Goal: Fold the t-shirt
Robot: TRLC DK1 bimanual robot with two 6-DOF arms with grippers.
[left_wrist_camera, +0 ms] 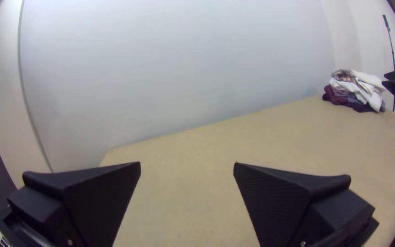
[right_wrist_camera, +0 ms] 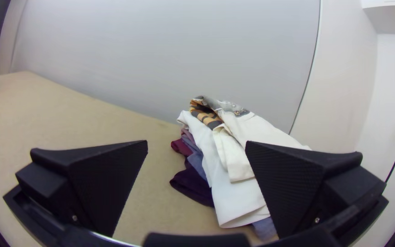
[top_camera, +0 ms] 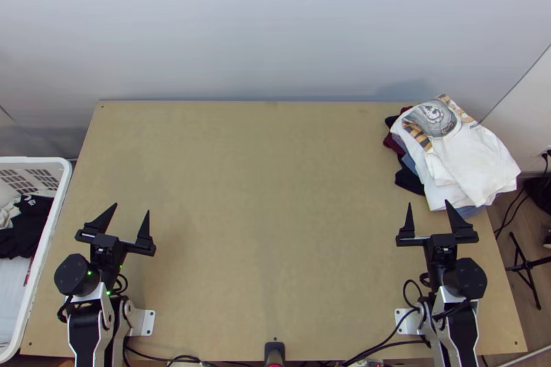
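Starting at your left, the basket (top_camera: 65,175) stands beside the table (top_camera: 262,229), with dark cloth (top_camera: 31,222) bunched inside it. Your left gripper (top_camera: 131,208) is over the near left part of the table, its fingers set wide apart, pointing toward the far side; it has hold of nothing, and bare wood lies beyond the gap. Your right gripper (top_camera: 428,202) is over the near right part, likewise spread wide and gripping nothing. Seen from above, the tip of its outer finger overlaps the near edge of the pile (top_camera: 410,180); you cannot tell from this whether they touch. At the far right, you have the white shirt (top_camera: 475,160) on top of that pile, its printed part toward the far end and its plain part reaching past the table's right edge as viewed from above. Dark, maroon and blue cloth shows under it.
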